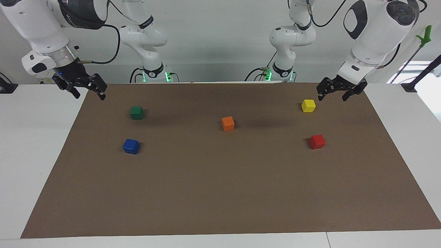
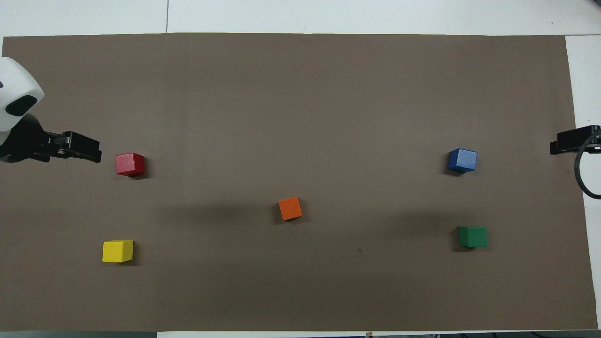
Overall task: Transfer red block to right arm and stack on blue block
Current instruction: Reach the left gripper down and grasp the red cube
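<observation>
Five small cubes, one per colour, on brown paper (image 1: 220, 193); two grippers raised, each holding nothing.
Red cube (image 1: 317, 141), blue cube (image 1: 131, 146); only the facing view shows left gripper (image 1: 331, 95) and right gripper (image 1: 88, 94) spread wide, seemingly.

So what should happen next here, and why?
Probably the left gripper should swing over the red block and come down on it. Its jaws look open and empty, the block lies untouched at that arm's end of the mat, and the right gripper waits up at its own end.

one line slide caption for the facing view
Both grippers, left gripper and right gripper, hang open; red block and blue block untouched.
</observation>
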